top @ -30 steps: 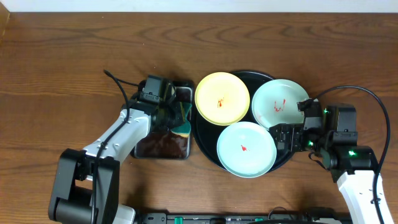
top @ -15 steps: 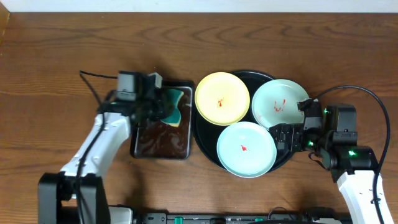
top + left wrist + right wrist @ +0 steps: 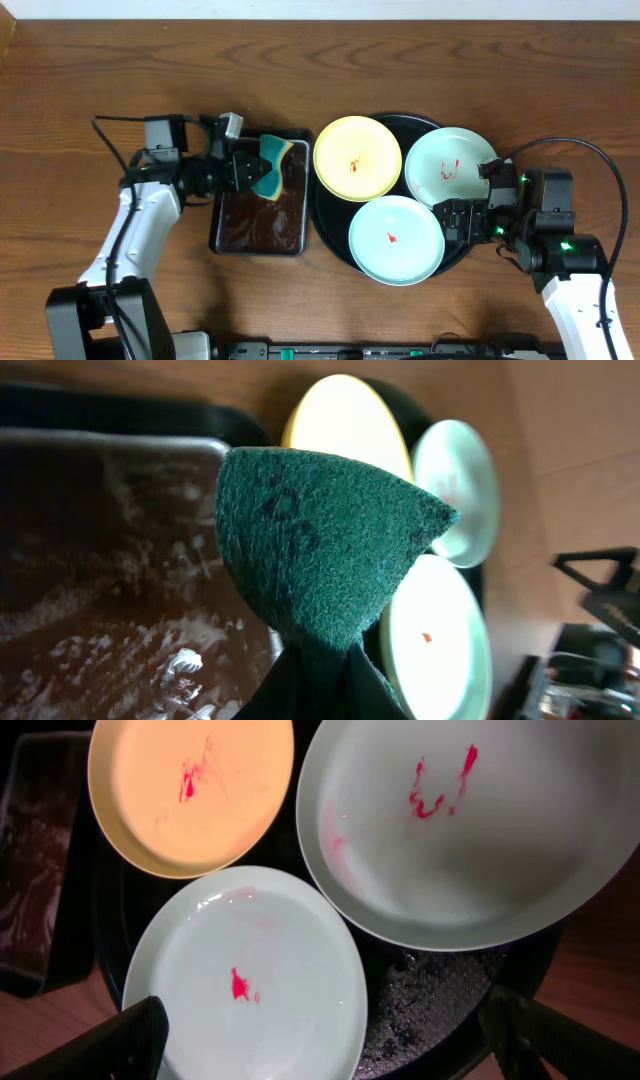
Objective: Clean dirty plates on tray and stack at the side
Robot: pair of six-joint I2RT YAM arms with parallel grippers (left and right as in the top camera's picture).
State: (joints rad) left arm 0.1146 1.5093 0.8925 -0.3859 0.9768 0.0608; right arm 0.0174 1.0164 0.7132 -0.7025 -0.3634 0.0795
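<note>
Your left tool (image 3: 248, 172) is clenched on a green scouring sponge (image 3: 270, 168). It holds the sponge over the far right part of the small rectangular tray (image 3: 258, 253), the one with brown sudsy liquid in it. From the left wrist view the sponge (image 3: 320, 545) is folded into a point, with its rough green face toward the camera and the suds below it on the left. The sponge is near the yellow plate (image 3: 358, 158) but does not touch it.

All three plates lie on the round black tray (image 3: 332, 222), which sits in the middle of the bench (image 3: 90, 80), just beside the small tray. The yellow plate is at the far left of the tray and reaches out over its rim. One mint plate (image 3: 450, 168) is at the far right and the other mint plate (image 3: 396, 239) is at the near side. Each plate carries a red smear, and the largest is on the far right mint plate (image 3: 450, 830). In the right wrist view that plate's edge lies over the edge of the near mint plate (image 3: 245, 980).

Your right tool (image 3: 460, 220) is released, with its fingers (image 3: 130, 1038) spread wide. It sits at the right side of the black tray, between the two mint plates, and grips nothing.
</note>
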